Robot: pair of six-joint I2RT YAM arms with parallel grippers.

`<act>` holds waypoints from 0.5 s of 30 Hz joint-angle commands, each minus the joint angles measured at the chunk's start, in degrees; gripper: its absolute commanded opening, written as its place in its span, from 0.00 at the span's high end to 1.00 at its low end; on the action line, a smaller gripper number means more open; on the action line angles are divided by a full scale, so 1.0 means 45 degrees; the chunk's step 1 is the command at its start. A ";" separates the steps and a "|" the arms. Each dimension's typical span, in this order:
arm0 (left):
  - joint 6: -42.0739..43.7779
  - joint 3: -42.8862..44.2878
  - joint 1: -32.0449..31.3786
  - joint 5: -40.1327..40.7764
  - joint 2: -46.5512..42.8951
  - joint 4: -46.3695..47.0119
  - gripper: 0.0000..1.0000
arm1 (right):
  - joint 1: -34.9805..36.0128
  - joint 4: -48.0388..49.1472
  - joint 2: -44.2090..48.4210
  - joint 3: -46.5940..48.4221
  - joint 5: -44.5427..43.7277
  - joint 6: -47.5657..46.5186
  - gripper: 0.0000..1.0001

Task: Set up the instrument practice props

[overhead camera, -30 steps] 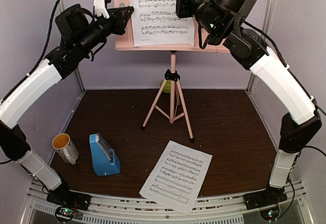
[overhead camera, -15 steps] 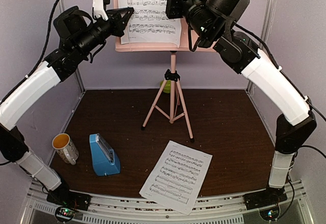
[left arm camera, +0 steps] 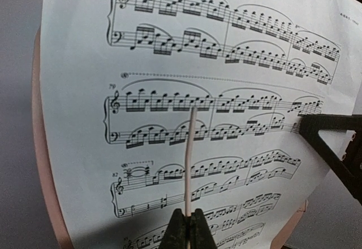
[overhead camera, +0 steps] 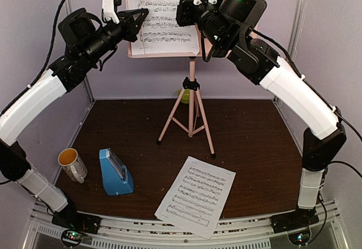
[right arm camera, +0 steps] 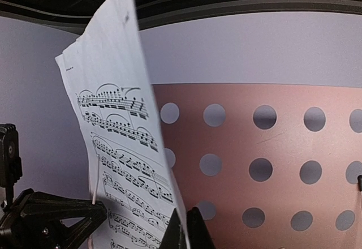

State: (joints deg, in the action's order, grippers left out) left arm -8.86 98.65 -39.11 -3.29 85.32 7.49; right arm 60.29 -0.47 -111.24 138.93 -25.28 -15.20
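Note:
The pink perforated music stand (overhead camera: 193, 85) stands at the back, its desk (overhead camera: 195, 50) high up. My right gripper (overhead camera: 184, 12) is shut on the right edge of a sheet-music page (overhead camera: 164, 17) held against the desk. In the right wrist view the page (right arm camera: 121, 147) bends away from the desk (right arm camera: 260, 141) above my gripper (right arm camera: 186, 226). My left gripper (overhead camera: 141, 16) is at the page's left side, shut on a thin pale rod (left arm camera: 191, 158) that lies across the page (left arm camera: 226, 85). The second page (overhead camera: 196, 196) lies on the table in front. The blue metronome (overhead camera: 116, 172) stands front left.
A cream mug (overhead camera: 72, 164) stands left of the metronome. A lime-green bowl (overhead camera: 183, 95) sits behind the stand's tripod legs (overhead camera: 189, 121). Grey walls close the back and both sides. Both arms are raised high over the table.
My right gripper has carried the page left across the desk. My left gripper has barely moved. The things on the table have not moved.

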 commanded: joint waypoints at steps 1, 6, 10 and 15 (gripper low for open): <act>0.0260 -0.0048 -0.0058 -0.0201 -0.0449 0.0990 1.00 | 0.0098 0.0359 -0.0181 0.0275 0.0188 0.0312 1.00; 0.0344 -0.0084 -0.0058 -0.0223 -0.0453 0.1161 1.00 | 0.0099 0.0522 -0.0270 0.0267 0.0248 0.0647 1.00; 0.0356 -0.0094 -0.0058 -0.0233 -0.0425 0.1235 1.00 | 0.0116 0.0512 -0.0411 0.0317 0.0468 0.0928 1.00; 0.0357 -0.0067 -0.0058 -0.0304 -0.0367 0.1321 1.00 | 0.0216 0.0696 -0.0479 0.0333 0.0529 0.0997 1.00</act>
State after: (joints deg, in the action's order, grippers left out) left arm -8.38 98.32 -39.11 -3.66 85.27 8.03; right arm 60.60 1.32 -112.81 139.24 -23.97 -11.94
